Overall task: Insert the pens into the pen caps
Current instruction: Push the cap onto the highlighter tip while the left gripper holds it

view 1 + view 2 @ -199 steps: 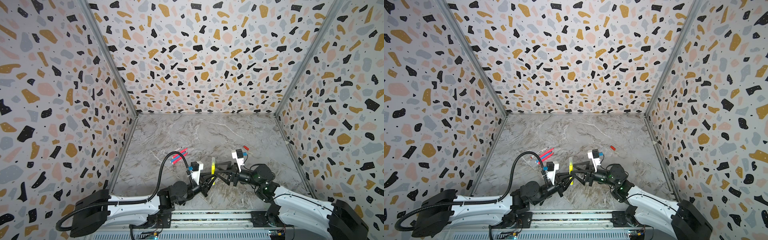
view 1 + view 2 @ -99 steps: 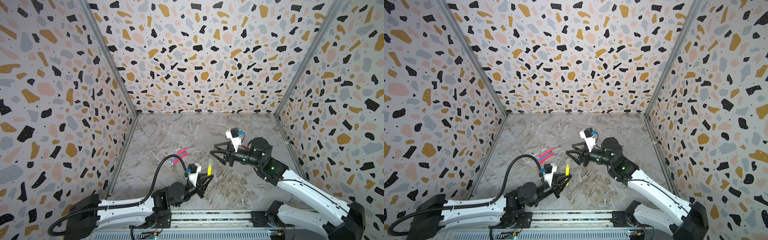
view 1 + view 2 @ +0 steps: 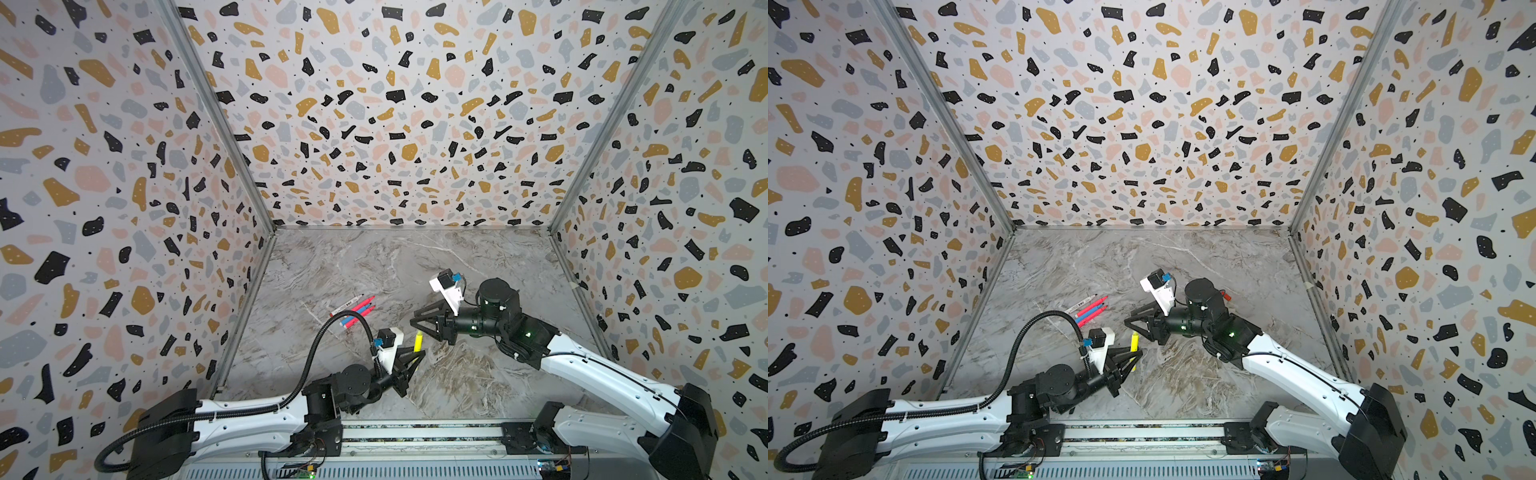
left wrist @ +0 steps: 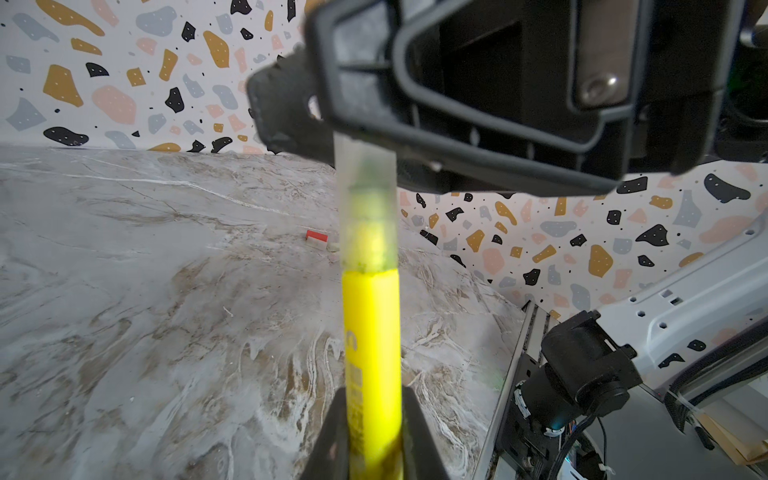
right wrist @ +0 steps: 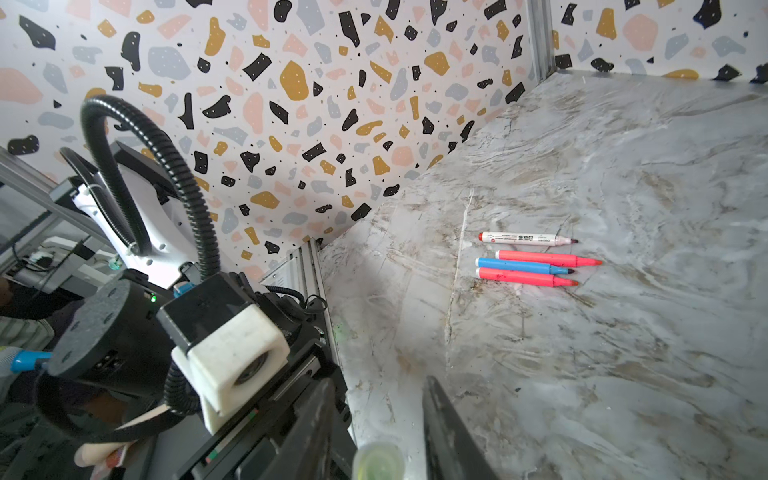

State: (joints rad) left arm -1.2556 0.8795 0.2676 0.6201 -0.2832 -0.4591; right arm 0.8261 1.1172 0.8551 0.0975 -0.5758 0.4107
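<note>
1. Right jaws return around the yellow pen's clear cap; we cannot tell if they pinch.
2. Left jaws clamp that pen, near the spare pens; capping seems close.

The yellow plastic pen looks smooth and shiny to me. Its see-through plastic cap is cloudy (a bit milky). The grey marble-look table top shines softly. My left gripper has dull black plastic fingers.
</note>
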